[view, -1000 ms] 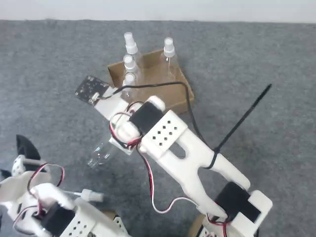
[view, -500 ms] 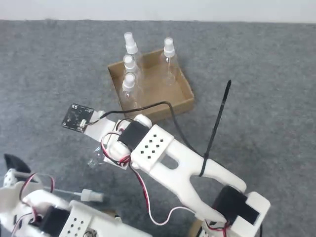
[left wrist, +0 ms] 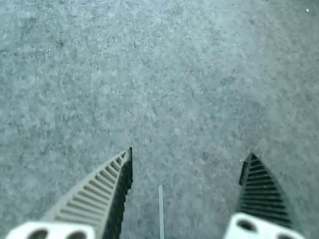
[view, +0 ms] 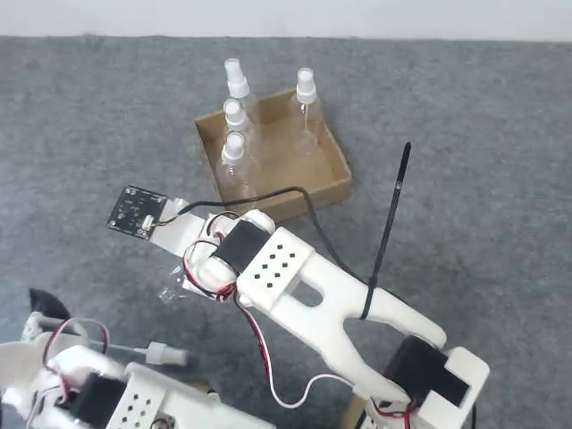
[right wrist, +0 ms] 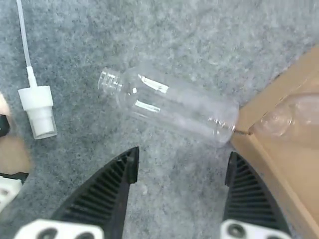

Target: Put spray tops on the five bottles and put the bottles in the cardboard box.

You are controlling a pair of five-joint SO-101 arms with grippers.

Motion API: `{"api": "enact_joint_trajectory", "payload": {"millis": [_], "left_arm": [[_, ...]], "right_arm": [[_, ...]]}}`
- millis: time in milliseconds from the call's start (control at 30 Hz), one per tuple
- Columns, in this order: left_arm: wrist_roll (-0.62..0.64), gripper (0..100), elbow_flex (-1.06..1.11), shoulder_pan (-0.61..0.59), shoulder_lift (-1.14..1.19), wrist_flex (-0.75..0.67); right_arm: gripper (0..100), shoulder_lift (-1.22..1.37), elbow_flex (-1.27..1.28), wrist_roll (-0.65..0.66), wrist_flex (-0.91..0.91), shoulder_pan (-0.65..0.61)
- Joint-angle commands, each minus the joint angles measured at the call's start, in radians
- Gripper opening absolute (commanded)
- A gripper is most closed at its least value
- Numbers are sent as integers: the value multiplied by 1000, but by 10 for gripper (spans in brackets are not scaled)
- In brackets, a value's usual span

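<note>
You have most of the task done, as far as one can judge: four capped bottles (view: 306, 107) stand upright with the cardboard box (view: 332, 185) at 12 o'clock on the counter (view: 465, 107). Three are clearly inside it. For the rearmost bottle (view: 238, 85) I cannot tell if it is inside the back wall or just behind it. What is left is the fifth bottle (right wrist: 169, 107). It lies on its side on the counter, without a top, at about 8 o'clock from the box, with its base almost touching the box corner. Its spray top (right wrist: 39, 112) lies loose near the bottle's open neck, toward 7 o'clock, not yet screwed on. Your right claw (right wrist: 183, 154) hangs over this bottle with the jaws wide apart and holds nothing. Your left claw (left wrist: 189, 154) is also wide and empty, low over the counter, and a thin white tube (left wrist: 160, 209), probably the dip tube of the spray top, runs between its jaws.
</note>
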Motion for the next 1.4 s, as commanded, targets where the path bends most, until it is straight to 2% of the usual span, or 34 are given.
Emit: {"api": "enact_joint_trajectory", "payload": {"millis": [0, 200, 367, 500, 700, 867, 1367], "left_arm": [[-9, 325, -8, -3, -18, 44], [-9, 325, 12, -5, -18, 49], [-60, 326, 25, -5, -18, 52], [-109, 326, 45, -2, -18, 55], [-109, 326, 45, -3, -18, 54], [-109, 326, 45, -5, -18, 54], [-110, 326, 45, -5, -18, 54]], "right_arm": [[223, 53, -21, 129, -21, -10], [224, 191, -133, 147, -10, -15], [224, 289, -229, 285, 24, -15], [225, 367, -347, 336, 96, -22], [335, 481, -525, 390, 197, -25], [325, 561, -641, 451, 268, -24], [321, 733, -730, 552, 232, -21]]}}
